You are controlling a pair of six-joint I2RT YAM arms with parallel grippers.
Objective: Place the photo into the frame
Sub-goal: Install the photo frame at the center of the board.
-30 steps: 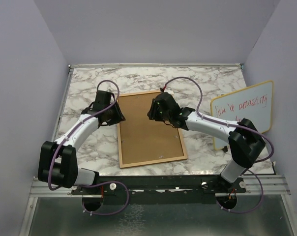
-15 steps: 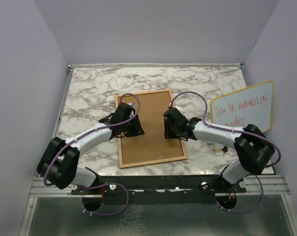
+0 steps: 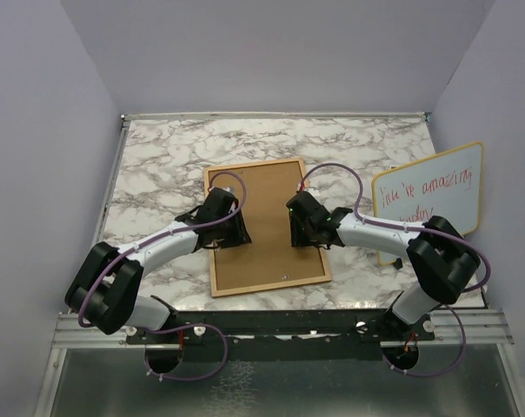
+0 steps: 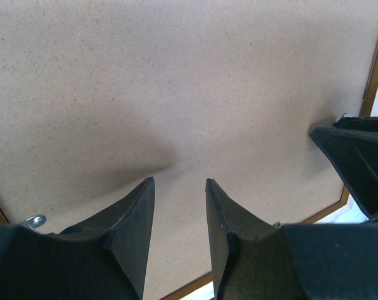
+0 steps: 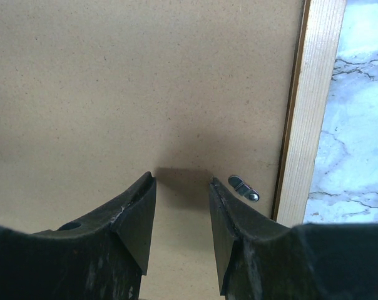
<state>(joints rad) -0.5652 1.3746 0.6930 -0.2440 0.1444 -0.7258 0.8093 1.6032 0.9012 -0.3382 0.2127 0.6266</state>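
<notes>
Top external view: we have swung both arms in over the frame (image 3: 267,248), which lies back up. The left claw (image 4: 179,182) and right claw (image 5: 181,178) hover slightly parted, holding nothing. We see no photo anywhere, so undoing the clip (image 5: 244,187) probably comes first.

Yellow-rimmed whiteboard (image 3: 429,201) w/ red handwriting at rt edge of marble table (image 3: 158,165)

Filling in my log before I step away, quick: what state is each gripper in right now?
The left gripper is open, holding nothing, above the frame.
The right gripper is open, holding nothing, also above the frame.
</notes>
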